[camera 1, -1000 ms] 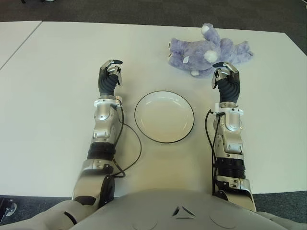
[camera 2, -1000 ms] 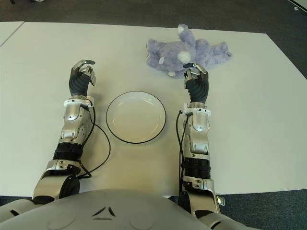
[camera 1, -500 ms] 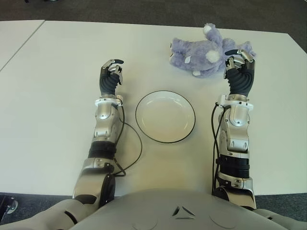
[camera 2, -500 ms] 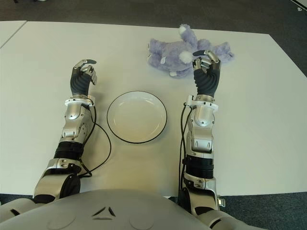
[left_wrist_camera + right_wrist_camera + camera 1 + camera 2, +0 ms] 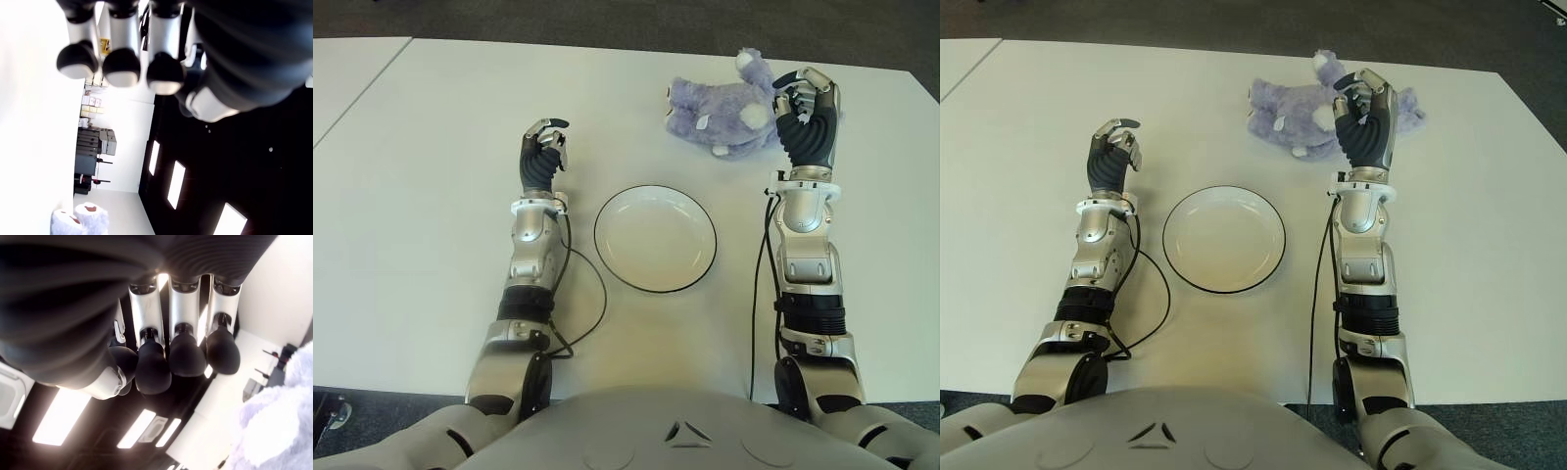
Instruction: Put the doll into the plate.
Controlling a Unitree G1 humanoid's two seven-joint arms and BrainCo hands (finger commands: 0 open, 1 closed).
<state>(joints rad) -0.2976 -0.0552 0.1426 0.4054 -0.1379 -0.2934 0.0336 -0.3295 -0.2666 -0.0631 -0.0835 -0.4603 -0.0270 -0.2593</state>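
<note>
Doll lying on white worktop, far side, beyond and right of plate; not in plate. Plate bare, sitting between the two arms. Right robot hand raised over doll's right end, fingers loosely curled, holding nothing; contact with doll probably none, hard to confirm from overhead. Left robot hand left of plate, fingers relaxed, holding nothing.

right hand moving toward the table's far edge, lifting up, now covering part of the doll, fingers loosely curled, holding nothing
</note>
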